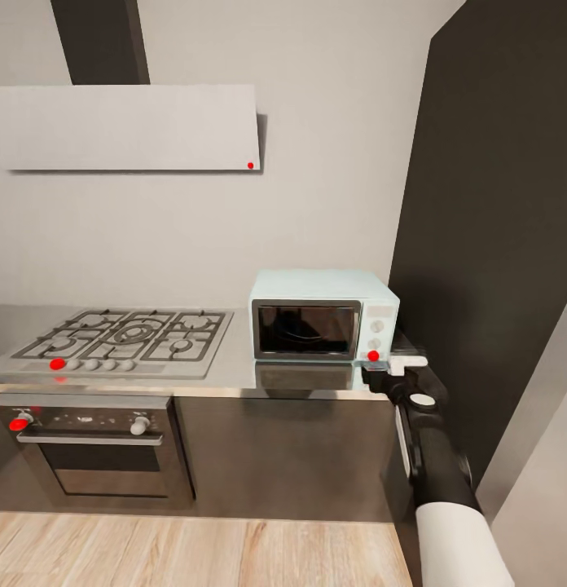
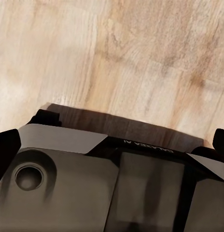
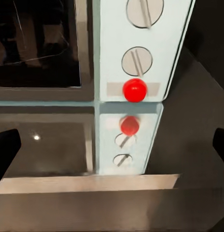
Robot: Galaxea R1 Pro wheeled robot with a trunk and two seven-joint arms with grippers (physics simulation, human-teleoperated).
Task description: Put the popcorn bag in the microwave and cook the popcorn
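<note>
The mint-blue microwave (image 1: 316, 316) stands on the grey countertop (image 1: 235, 363) with its dark glass door shut. The popcorn bag and the popcorn are out of view; the dark glass does not let me tell what is inside. My right gripper (image 1: 388, 368) is open at the counter's edge, just below and in front of the microwave's knob panel. In the right wrist view its dark fingertips (image 3: 7, 150) spread wide around the panel (image 3: 141, 48), whose red button (image 3: 134, 90) lies straight ahead above its reflection. My left gripper (image 2: 112, 145) hangs open over the wooden floor (image 2: 141, 58).
A steel gas hob (image 1: 125, 336) lies left of the microwave, with a built-in oven (image 1: 96, 444) under it and a pale hood (image 1: 125, 126) above. A tall dark cabinet wall (image 1: 487, 244) rises just right of the microwave. My own base (image 2: 92, 188) sits below the left gripper.
</note>
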